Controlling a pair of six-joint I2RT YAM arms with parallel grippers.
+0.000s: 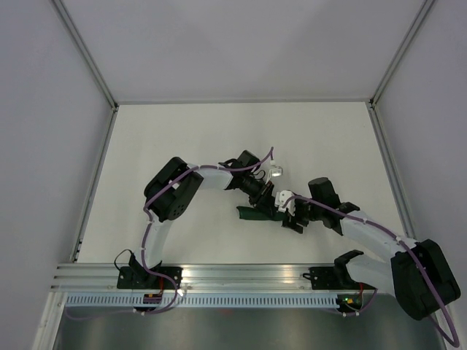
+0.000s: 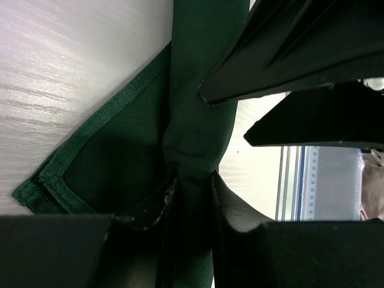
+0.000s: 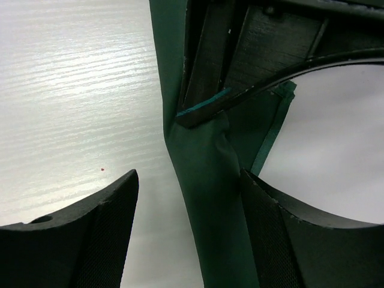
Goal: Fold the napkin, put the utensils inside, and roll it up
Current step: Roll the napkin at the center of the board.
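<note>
Left pincer (image 2: 191, 201) clamped on rolled dark green napkin (image 2: 195, 114), right pincer (image 3: 189, 186) wide apart astride it, pale grained surface (image 2: 72, 72) beneath

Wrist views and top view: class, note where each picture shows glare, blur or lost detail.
Left wrist: glare streaks the table; napkin hem sharp, left fingers blurred black. Right wrist: sheen on the table's left, right fingers soft-edged. Top external: even light, napkin a small dark patch.
</note>
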